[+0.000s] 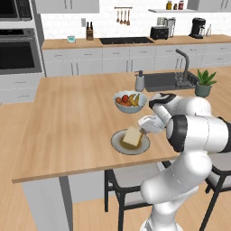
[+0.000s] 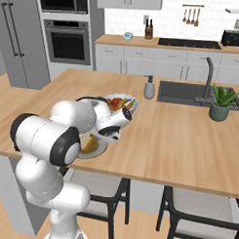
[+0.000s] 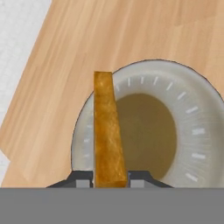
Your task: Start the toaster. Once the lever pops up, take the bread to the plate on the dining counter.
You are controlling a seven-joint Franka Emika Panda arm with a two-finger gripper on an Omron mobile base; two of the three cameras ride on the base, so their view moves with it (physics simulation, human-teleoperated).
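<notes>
From the left base view, one bread (image 1: 132,136) slice is sitting tilted over one plate (image 1: 130,142) on the dining counter (image 1: 72,122), beside one fruit bowl (image 1: 130,102); one toaster (image 1: 159,32) is standing on the far worktop. From the right base view, one sink (image 2: 190,93) and one potted plant (image 2: 221,102) are sharing the island. On the hand view, the gripper (image 3: 110,180) is pinching the bread edge-on above the plate.

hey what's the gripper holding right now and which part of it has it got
The gripper holds the bread, pinched by one edge between its fingers, on edge over the plate.
</notes>
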